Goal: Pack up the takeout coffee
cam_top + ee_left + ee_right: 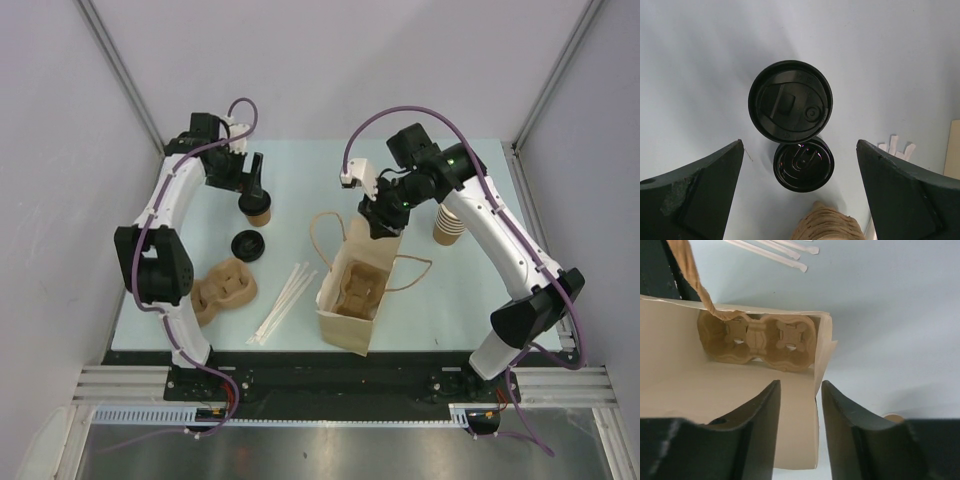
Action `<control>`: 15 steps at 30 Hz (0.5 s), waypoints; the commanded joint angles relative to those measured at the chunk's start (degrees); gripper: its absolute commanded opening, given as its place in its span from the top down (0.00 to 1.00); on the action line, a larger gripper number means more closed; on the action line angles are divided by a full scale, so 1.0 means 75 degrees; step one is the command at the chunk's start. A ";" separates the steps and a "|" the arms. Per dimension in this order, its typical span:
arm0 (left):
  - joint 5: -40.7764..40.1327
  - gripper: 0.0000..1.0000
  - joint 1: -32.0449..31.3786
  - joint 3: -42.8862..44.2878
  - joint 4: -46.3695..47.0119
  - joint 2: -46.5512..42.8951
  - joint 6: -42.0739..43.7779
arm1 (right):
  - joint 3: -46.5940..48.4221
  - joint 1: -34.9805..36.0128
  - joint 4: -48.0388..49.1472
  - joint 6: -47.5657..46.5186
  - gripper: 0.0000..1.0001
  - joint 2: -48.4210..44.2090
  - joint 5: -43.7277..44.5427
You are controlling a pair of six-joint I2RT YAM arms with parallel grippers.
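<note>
Left gripper [799, 145], jaws spread wide and holding nothing, hangs over the takeout coffee [790, 100]. The cup stands on the table [880, 60] directly beneath the gripper, just ahead of the fingertips and touching neither. Cup upright: long axis vertical, black lid facing up toward the wrist, base on the table. A loose black lid [803, 166] lies just beside the cup, on the wrist's side. Right gripper [800, 385], jaws apart, has the side wall of the paper bag [740, 405] in its gap, with no pinch visible. A cup carrier [757, 342] sits at the bag's bottom, beyond the fingertips. Progress, as judged: bag standing open and carrier seated; coffee not yet grasped. Remaining: close on the cup, lift it, carry it to the bag, lower it into a carrier well.
</note>
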 commanded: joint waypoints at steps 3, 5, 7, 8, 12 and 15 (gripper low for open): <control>0.0309 0.00 0.0105 0.0466 0.0036 0.0443 0.0223 | 0.0368 0.0106 0.0165 0.0403 0.43 -0.0041 0.0135; 0.0251 0.00 0.0128 0.0699 -0.0046 0.0607 0.0176 | 0.0415 0.0106 0.0177 0.0508 0.33 -0.0041 0.0193; 0.0251 0.01 0.0128 0.0806 -0.0058 0.0772 0.0141 | 0.0497 0.0094 0.0189 0.0660 0.25 -0.0041 0.0263; 0.0204 0.00 0.0128 0.0806 -0.0035 0.0795 0.0141 | 0.0509 0.0094 0.0200 0.0684 0.24 -0.0041 0.0275; 0.0134 0.00 0.0128 0.0865 -0.0035 0.0994 0.0083 | 0.0556 0.0094 0.0247 0.0801 0.18 -0.0041 0.0346; 0.0052 0.00 0.0128 0.0900 -0.0035 0.1123 0.0048 | 0.0602 0.0094 0.0282 0.0883 0.15 -0.0041 0.0404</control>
